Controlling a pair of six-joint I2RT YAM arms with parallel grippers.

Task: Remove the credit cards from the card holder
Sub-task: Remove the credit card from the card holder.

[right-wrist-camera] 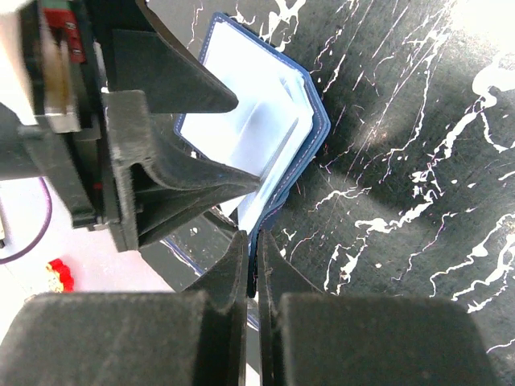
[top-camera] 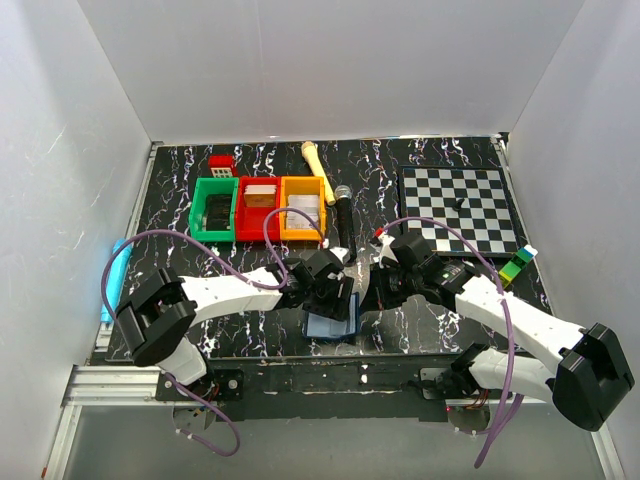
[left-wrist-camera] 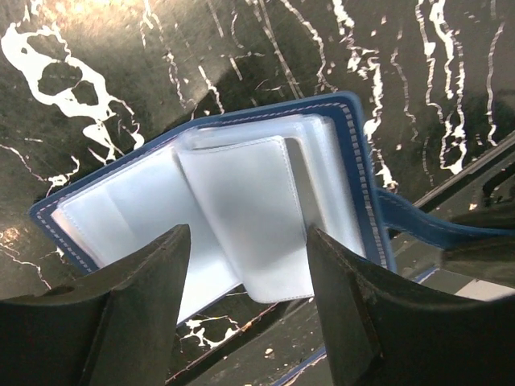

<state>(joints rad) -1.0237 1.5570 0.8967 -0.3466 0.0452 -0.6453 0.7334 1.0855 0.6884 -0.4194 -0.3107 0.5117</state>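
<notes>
Currently the holder (left-wrist-camera: 354,161) lies open on the worktop (left-wrist-camera: 121,48), pale inner faces up, with one hand at each side of it.

1. Right hand (right-wrist-camera: 251,241): pinched shut on the holder's navy cover at its outer edge. Judged function: anchor.
2. Left hand (left-wrist-camera: 245,241): spread moderately wide, holding nothing. It hangs above the holder's inner face, with one finger on each side of a raised pale leaf.
3. Card (left-wrist-camera: 241,217): that raised leaf, standing off the holder's middle. Whether it is a bare card or a card inside a clear sleeve cannot be told. More pale layers lie under it, against the holder's right half.

Handling, as judged:
- The cards are probably light, thin and smooth. They are stiff across the face but bend if pinched hard, and they are likely to slip.
- The holder is soft and light, so it would probably lift with a card unless it is held down.
- Take hold of the card at its free edge, the one farthest from the holder's fold, with the pads flat on both faces. Pull along the card's plane, away from the fold.
</notes>
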